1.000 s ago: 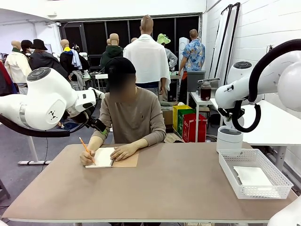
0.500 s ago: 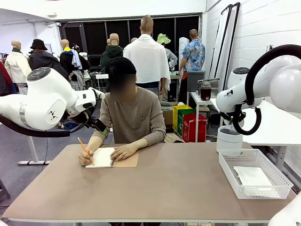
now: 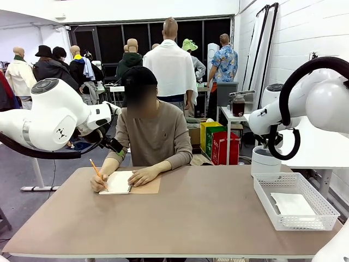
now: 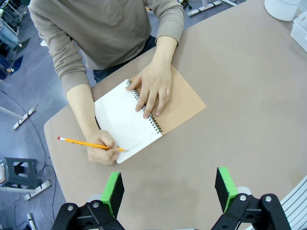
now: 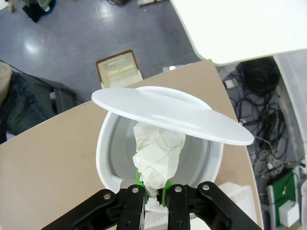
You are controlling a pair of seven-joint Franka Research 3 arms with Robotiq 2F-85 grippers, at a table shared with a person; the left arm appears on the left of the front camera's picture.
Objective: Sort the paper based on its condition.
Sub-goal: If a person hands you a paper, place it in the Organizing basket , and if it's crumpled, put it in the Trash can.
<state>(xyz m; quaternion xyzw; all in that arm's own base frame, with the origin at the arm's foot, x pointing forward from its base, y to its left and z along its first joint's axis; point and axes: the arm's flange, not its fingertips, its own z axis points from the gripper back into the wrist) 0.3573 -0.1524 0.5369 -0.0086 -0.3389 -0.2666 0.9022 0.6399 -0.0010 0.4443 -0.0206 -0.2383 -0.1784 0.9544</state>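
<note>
The right jaws are clamped together on a crumpled wad of white paper (image 5: 156, 153), pinched between the green pads (image 5: 137, 178) by its near end. Its long axis runs straight on from the fingers. Directly ahead of the wad is the open mouth of the round white plastic bin (image 5: 103, 153). The bin's flat white swing lid (image 5: 192, 117) is tipped up across the far side, so the drop looks like a plain release with no sideways travel, provided the wad clears the lid. The right arm is plainly the nearer one to the bin.

The left jaws stand wide apart and empty above the brown desk (image 4: 249, 96). Beyond them a person's hand (image 4: 103, 152) writes with a yellow pencil (image 4: 86, 143) in a spiral-bound notebook with a brown card cover (image 4: 127, 122).

At the desk's right end, a flat white sheet (image 3: 294, 203) lies in the white mesh basket (image 3: 262, 202), just in front of the bin.

Compared with a second ago, the right arm's wrist has sunk slightly and drawn in over the bin. The basket, bin and notebook have not moved.
</note>
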